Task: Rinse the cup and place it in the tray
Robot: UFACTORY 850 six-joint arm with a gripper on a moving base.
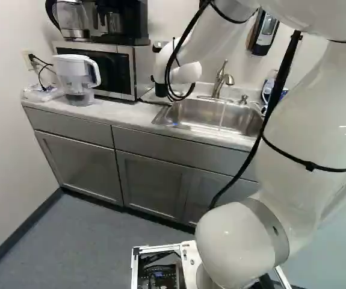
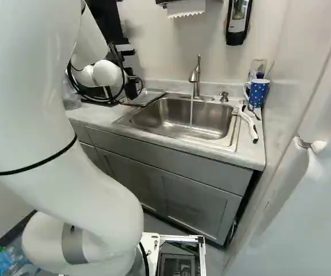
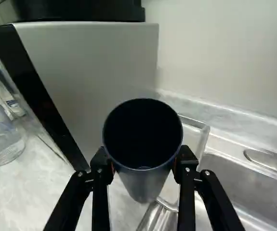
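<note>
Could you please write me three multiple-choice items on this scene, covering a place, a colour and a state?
1. Where is the cup?
A: on the counter
B: in the gripper
C: on the microwave

2. What colour is the mug at the right of the right base view?
A: red
B: green
C: blue

3. How is the faucet?
A: running into the sink
B: shut off
C: running over the cup

Key:
1 B: it is clamped from two sides.
2 C: its blue wall shows, with light spots.
3 A: a thin stream falls.

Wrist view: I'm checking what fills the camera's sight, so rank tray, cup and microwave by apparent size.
1. Microwave
2. Cup
3. Tray, by its visible part; the cup partly hides it
</note>
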